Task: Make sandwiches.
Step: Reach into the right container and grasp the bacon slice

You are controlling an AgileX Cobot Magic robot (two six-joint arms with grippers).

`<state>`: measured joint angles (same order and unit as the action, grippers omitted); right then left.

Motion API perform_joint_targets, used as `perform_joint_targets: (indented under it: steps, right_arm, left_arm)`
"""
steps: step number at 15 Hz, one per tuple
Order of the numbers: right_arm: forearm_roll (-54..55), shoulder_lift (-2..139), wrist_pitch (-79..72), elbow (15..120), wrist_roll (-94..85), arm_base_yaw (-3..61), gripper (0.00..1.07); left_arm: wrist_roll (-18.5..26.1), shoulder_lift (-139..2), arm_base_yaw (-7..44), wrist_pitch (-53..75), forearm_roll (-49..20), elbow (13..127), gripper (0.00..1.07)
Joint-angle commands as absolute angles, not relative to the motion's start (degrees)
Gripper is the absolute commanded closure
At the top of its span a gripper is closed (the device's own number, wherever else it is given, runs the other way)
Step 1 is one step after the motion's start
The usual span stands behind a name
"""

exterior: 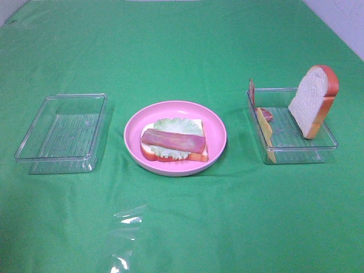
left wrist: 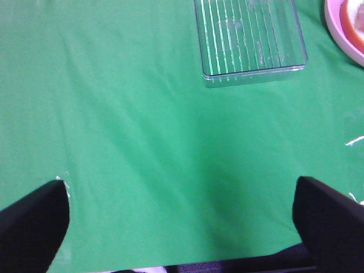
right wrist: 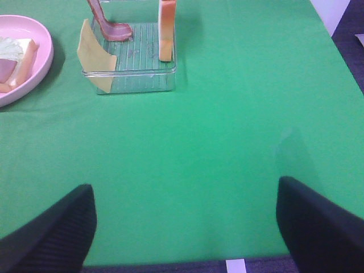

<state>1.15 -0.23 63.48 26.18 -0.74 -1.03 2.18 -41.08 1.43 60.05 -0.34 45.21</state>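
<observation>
The left gripper (left wrist: pixel 182 227) is hanging wide open over bare cloth (left wrist: pixel 142 125), gripping nothing. The right gripper (right wrist: pixel 185 227) is hovering likewise, jaws well apart and carrying nothing. Neither is showing in the high view. Beyond the left one, the left tray (left wrist: pixel 250 77) is lying with nothing visible in it. Beyond the right one, the right tray (right wrist: pixel 133 79) is holding the unused parts.

From above, the sandwich (exterior: pixel 173 142) is sitting half-built on the plate (exterior: pixel 219 125) at the middle: a base slice (exterior: pixel 170 157), lettuce (exterior: pixel 170 124) on it, and bacon (exterior: pixel 173 140) lying across the top. The left tray is lying at the plate's 9 o'clock and the right tray at its 3 o'clock, both apart from it. In the right tray the cheese (exterior: pixel 265 133) is leaning on the wall nearest the plate, with a spare bacon (exterior: pixel 266 115) lying just beside it. The top slice (exterior: pixel 311 99) is standing tilted at the tray's far side, toward 3 o'clock.

Judging by this, the filling stage is under way, and the cheese is looking like the next layer. That is calling on the right arm to reach to its tray, pinch the thin cheese by its raised edge and lay it flat on the bacon. The top slice is probably going on last.
</observation>
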Motion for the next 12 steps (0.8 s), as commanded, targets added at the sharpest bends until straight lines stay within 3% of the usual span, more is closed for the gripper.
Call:
perform_joint_targets:
  steps: [1, 10, 12]
  right_arm:
    - [1.3, -1.1, 63.1, 26.0, -1.3, -1.1, 0.23]
    - [1.3, -1.1, 63.1, 26.0, -1.3, -1.1, 0.23]
    - [1.3, -1.1, 63.1, 26.0, -1.3, -1.1, 0.23]
  left_arm:
    - [2.5, -33.6, 1.7, 65.0, -1.5, 43.5, 0.06]
    - [2.5, 0.2, 1.7, 73.1, -3.7, 34.8, 0.06]
    - [2.5, 1.1, 1.5, 73.8, -3.0, 33.1, 0.06]
